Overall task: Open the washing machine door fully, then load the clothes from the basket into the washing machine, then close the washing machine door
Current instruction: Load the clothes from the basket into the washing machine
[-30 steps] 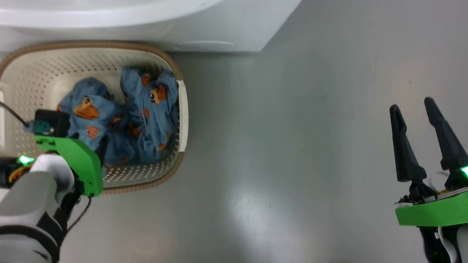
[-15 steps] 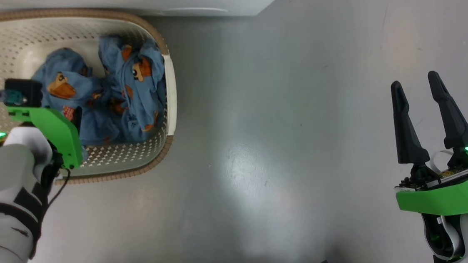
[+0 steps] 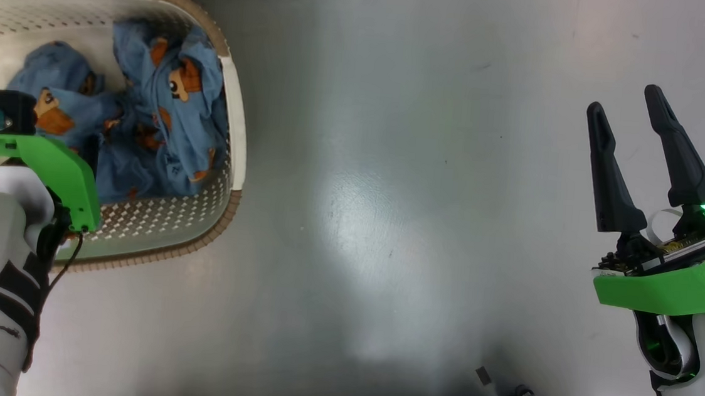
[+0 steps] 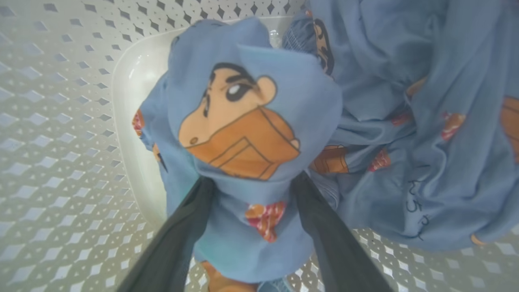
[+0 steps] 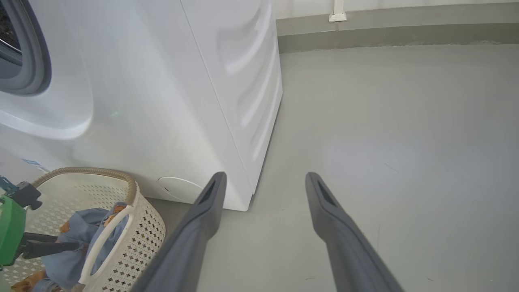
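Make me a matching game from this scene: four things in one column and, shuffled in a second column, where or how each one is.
Things
1. cream-white perforated plastic basket
2. light blue cartoon-print clothes
3. left arm's long dark jaws
4. right arm's long dark jaws

Places or states
A. open over bare grey floor
B. standing on the floor beside the big white washing machine
C. heaped inside the basket
D. open, straddling a bunch of blue cloth

Pairs: 1-B, 2-C, 3-D, 4-A
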